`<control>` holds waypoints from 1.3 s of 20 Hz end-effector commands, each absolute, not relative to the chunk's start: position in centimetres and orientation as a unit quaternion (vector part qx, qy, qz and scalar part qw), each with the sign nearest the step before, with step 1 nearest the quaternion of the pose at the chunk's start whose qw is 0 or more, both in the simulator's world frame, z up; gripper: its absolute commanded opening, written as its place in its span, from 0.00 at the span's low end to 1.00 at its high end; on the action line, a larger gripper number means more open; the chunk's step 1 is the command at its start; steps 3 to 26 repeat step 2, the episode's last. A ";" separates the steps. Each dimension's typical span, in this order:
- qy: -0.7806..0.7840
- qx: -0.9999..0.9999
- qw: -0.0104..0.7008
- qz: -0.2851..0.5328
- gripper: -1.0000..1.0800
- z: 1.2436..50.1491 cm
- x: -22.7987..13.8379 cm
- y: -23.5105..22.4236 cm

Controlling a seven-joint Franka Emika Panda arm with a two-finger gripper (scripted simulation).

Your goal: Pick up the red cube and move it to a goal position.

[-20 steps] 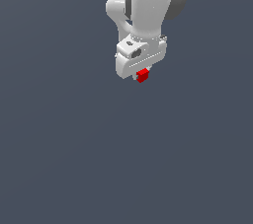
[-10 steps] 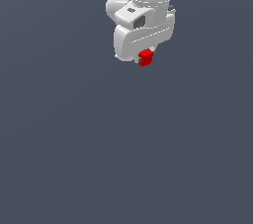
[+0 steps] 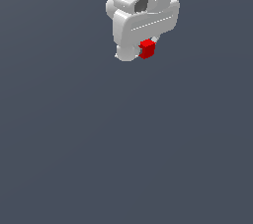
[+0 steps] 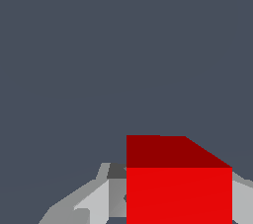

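Fingers (image 4: 99, 203) clamp red cube (image 3: 147, 49); visible in both views

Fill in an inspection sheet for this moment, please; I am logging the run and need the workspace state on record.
Surface: plain dark grey-blue ground, unmarked.
Job's things: red cube sits between the jaws at the arm's lower end; no goal marker seen.
Clutter: nothing seen.
Grippers: white gripper shut on the red cube; the wrist view shows the cube close up with a finger beside it.
Cables: nothing seen.
Surroundings: nothing seen beyond the ground.
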State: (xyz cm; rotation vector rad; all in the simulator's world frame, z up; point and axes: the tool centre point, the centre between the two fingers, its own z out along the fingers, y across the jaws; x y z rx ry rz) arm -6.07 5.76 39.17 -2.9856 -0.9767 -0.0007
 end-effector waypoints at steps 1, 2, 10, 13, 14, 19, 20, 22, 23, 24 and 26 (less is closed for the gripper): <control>-0.311 -0.950 0.000 0.000 0.00 39.3 -6.0 5.8; -0.311 -0.950 0.000 0.000 0.00 39.3 -6.0 5.8; -0.311 -0.950 0.000 0.000 0.00 39.3 -6.0 5.8; -0.311 -0.950 0.000 0.000 0.00 39.3 -6.0 5.8; -0.311 -0.950 0.000 0.000 0.00 39.3 -6.0 5.8; -0.311 -0.950 0.000 0.000 0.00 39.3 -6.0 5.8; -0.311 -0.950 0.000 0.000 0.00 39.3 -6.0 5.8; -0.311 -0.950 0.000 0.000 0.00 39.3 -6.0 5.8; -0.311 -0.950 0.000 0.000 0.00 39.3 -6.0 5.8; -0.311 -0.950 0.000 0.000 0.00 39.3 -6.0 5.8; -0.311 -0.950 0.000 0.000 0.00 39.3 -6.0 5.8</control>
